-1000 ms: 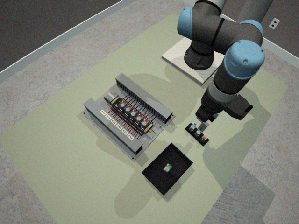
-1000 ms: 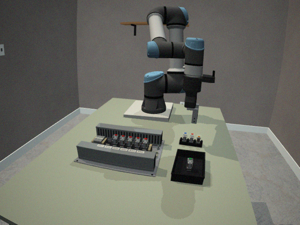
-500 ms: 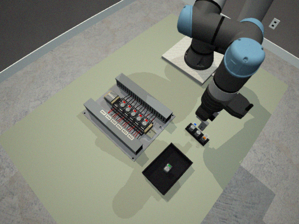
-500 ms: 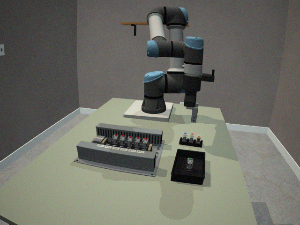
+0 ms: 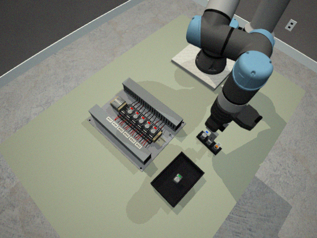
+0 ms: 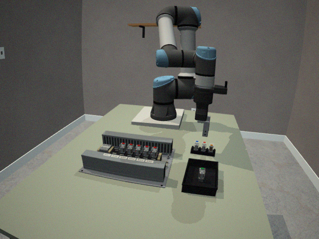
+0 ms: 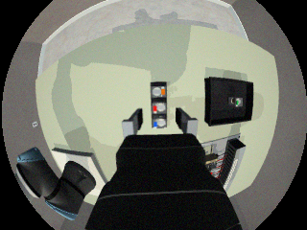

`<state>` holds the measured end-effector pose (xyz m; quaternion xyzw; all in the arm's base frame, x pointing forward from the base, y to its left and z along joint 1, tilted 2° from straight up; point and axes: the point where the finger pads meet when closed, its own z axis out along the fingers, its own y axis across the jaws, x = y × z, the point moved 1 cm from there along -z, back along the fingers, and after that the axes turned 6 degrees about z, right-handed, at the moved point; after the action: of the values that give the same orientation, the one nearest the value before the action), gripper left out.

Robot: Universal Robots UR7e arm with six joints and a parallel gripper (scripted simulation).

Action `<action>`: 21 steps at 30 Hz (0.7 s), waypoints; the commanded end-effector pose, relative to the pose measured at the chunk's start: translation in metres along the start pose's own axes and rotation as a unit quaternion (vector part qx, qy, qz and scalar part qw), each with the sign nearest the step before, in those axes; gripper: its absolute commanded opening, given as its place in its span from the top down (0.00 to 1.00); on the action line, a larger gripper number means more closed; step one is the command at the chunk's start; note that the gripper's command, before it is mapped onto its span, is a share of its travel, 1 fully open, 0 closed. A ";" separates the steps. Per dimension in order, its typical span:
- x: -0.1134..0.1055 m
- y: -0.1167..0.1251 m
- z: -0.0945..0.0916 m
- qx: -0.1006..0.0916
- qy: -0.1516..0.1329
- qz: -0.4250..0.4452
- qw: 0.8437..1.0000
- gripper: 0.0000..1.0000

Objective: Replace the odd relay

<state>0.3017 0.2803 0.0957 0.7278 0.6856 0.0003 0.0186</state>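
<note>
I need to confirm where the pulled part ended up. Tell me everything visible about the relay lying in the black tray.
The small clear-bodied relay with a green test button rests near the middle of the shallow black rectangular tray, apart from its walls. Its green button sits off-centre on the top, toward the far end. Nothing else touches it; the open gripper hovers elsewhere, above the spares.

The counter (image 6: 77, 200) looks matt and smooth in pale green, the tray (image 6: 190, 185) matt black plastic, the relays (image 6: 138, 149) clear glossy plastic, and the arm's tubes (image 6: 165, 31) satin grey metal with smooth blue caps.
</note>
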 end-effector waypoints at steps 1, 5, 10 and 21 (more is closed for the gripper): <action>0.001 0.001 0.001 -0.001 0.001 0.000 1.000 0.00; 0.001 0.001 0.010 -0.001 0.001 0.000 1.000 0.00; 0.001 0.001 0.046 -0.001 0.001 0.000 1.000 0.00; 0.001 0.001 0.046 -0.001 0.001 0.000 1.000 0.00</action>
<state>0.3033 0.2797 0.0503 0.7278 0.6856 0.0005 0.0187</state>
